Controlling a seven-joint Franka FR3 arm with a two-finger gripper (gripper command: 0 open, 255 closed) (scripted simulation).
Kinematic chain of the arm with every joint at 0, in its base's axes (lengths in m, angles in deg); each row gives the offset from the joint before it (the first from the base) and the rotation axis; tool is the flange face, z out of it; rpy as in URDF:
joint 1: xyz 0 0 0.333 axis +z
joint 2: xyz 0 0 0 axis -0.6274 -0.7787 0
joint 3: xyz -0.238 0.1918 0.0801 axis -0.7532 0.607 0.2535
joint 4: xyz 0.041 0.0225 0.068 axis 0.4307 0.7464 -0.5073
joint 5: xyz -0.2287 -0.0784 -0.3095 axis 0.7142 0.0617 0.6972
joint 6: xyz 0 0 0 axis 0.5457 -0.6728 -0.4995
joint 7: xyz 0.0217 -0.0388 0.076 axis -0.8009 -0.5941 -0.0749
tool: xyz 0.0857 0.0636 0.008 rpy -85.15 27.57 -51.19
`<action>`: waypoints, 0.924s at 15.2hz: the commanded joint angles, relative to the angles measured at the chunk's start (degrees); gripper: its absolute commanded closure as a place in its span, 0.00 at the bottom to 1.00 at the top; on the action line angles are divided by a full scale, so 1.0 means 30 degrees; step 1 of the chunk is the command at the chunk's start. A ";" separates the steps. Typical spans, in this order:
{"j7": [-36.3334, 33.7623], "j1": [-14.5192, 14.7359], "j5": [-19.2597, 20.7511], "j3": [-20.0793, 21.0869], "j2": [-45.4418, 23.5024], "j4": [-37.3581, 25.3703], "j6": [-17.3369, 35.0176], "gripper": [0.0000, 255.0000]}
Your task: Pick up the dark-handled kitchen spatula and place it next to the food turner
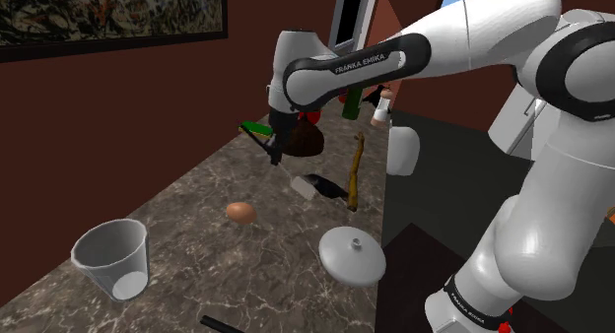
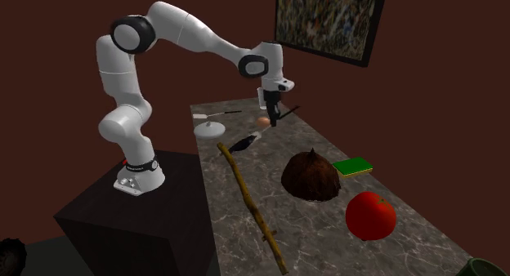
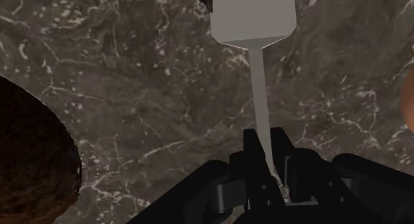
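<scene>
Gripper [image 3: 266,142]: fingers drawn in narrow and clamped on the thin grey shaft of the spatula [image 3: 253,18], one black finger [image 3: 250,146] on each side of it. From the grip the shaft runs out to a flat grey blade.

Second exterior view: gripper [image 2: 274,122] points down over the marble counter [image 2: 327,242]. The spatula [image 2: 288,113] sticks out sideways from it as a thin dark line toward that view's right. Cannot tell whether the blade touches the counter.

Shoulder view: gripper [image 1: 276,156] hangs just in front of a rough brown lump [image 1: 306,137]. In the wrist view the same lump [image 3: 33,163] lies beside the fingers.

Food turner [image 1: 320,186], dark with a pale end, lies flat on the counter farther from the gripper, past the white lid. In the second exterior view another dark object sits between the gripper and a long wooden stick [image 2: 249,201]. A dark tip at the corner of the spatula blade in the wrist view may be part of that other object.

Egg [image 1: 239,212] is on the counter near the gripper. White lid [image 1: 352,255] lies by the counter edge nearest the stand. Grey cup [image 1: 111,259] stands well apart, at the shoulder view's lower left.

Beyond the brown lump [image 2: 310,176] in the second exterior view: green sponge [image 2: 353,166] just beside it, red apple [image 2: 370,215] near it.
</scene>
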 commanded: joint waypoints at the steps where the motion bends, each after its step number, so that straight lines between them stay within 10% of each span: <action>1: -0.0423 0.0235 -0.0162 0.0232 0.1089 0.1433 0.0354 1.00; 14: -0.3644 0.2550 -0.2154 0.2435 0.7950 0.8694 0.0969 1.00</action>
